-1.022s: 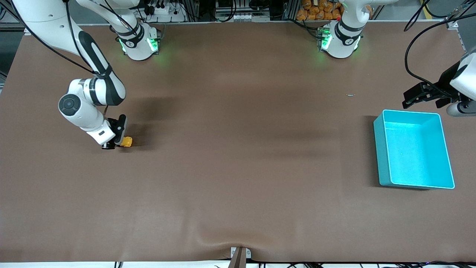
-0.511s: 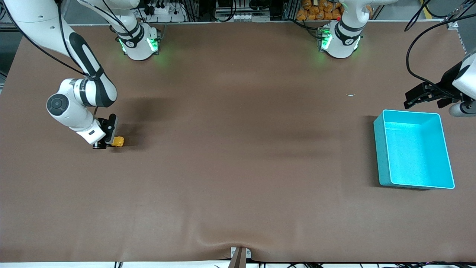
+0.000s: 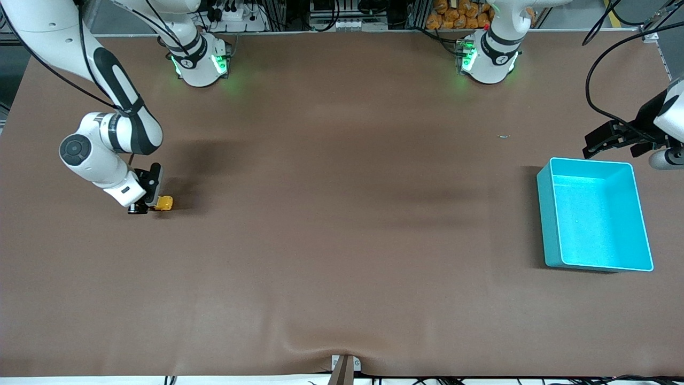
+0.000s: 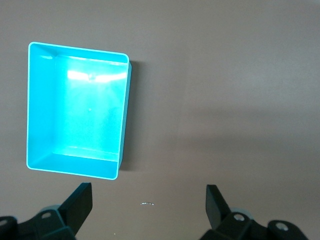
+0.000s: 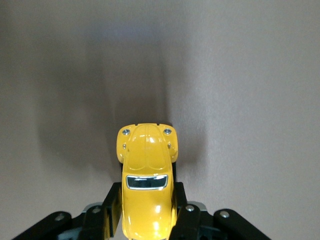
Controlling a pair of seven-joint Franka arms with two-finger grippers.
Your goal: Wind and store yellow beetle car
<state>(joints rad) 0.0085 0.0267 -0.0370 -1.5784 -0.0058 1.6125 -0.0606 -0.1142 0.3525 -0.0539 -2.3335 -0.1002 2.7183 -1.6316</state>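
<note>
The right hand [image 3: 151, 203] is clamped on the yellow beetle car [image 3: 164, 202], low at the right arm's end of the bench [image 3: 342, 240]; in the right wrist view the car [image 5: 146, 175] sits between the fingers [image 5: 111, 207], its nose pointing away from the hand; this looks like the winding step, the car being drawn backward along the surface; the next move probably calls for steady downward pressure so the wheels turn, then opening the fingers to let it roll; the turquoise bin [image 3: 636, 214] is well apart at the left arm's end. The left hand [image 4: 148, 205] waits spread open over bare bench just beside the bin [image 4: 124, 120]. The wheels and their contact with the bench are hidden; the car's rear is cut off.
</note>
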